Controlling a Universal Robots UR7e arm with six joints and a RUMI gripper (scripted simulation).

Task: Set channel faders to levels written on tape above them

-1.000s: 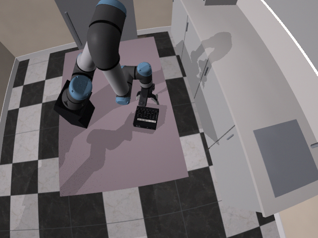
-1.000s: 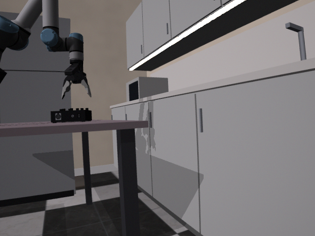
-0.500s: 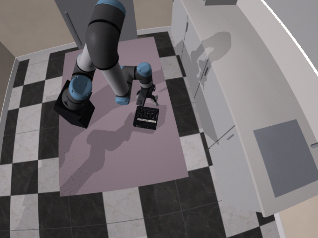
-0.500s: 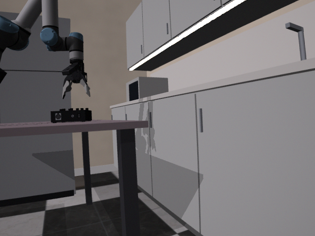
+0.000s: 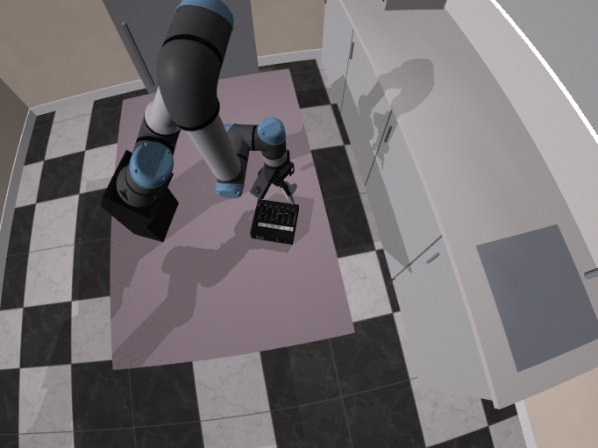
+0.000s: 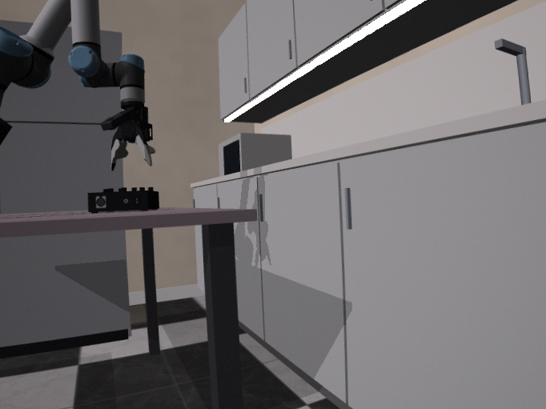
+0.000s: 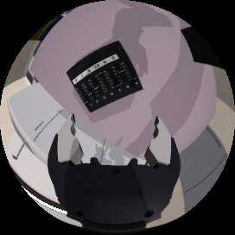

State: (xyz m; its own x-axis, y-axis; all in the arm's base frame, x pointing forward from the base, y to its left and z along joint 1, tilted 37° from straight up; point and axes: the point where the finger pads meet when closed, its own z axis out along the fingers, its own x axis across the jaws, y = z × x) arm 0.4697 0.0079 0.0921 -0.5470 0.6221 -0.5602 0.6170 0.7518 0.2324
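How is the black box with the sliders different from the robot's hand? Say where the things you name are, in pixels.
The black box [image 5: 269, 237] [image 6: 114, 201] [image 7: 78, 69] sits flat on the pink table [image 5: 224, 308] [image 6: 182, 215] [image 7: 130, 130], while the hand [image 5: 274, 199] [image 6: 131, 165] [image 7: 115, 115] hangs above it. The box has a pale strip with numbers; the hand shows no numbers, but has two pale, pointy fingers, spread open. Both have black parts.

Pink-topped table [image 5: 224, 308] [image 6: 218, 218] [image 7: 78, 39], apart from the counter [image 5: 448, 144] [image 6: 364, 150] [image 7: 32, 161]. The black lighting desk [image 5: 274, 236] [image 6: 122, 201] [image 7: 104, 78] lies flat on it, toward the counter's front edge. The black pedestal [image 5: 164, 218] occupies the side farther from that edge; its contact is unclear.
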